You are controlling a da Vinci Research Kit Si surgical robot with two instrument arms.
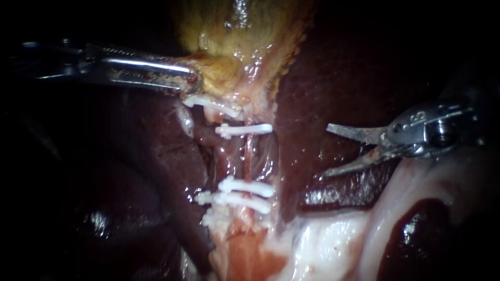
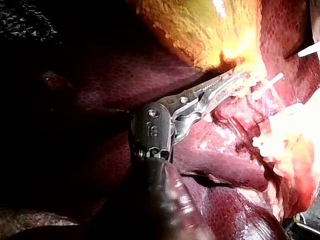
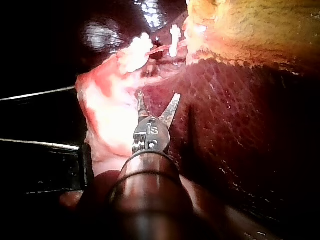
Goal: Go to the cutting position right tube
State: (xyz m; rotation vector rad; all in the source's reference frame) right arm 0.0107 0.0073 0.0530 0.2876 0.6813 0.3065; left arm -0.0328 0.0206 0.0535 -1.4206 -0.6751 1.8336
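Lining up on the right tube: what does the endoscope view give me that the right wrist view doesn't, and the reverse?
Endoscope only: the left tool, its jaws shut on the gallbladder at its lower edge. Right wrist only: a thin rod and dark bars beside the pale tissue. Both: the right tool, blades open over the liver, short of the white clips on the tube.

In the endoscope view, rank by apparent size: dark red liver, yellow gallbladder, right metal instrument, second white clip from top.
Largest to smallest: dark red liver, yellow gallbladder, right metal instrument, second white clip from top.
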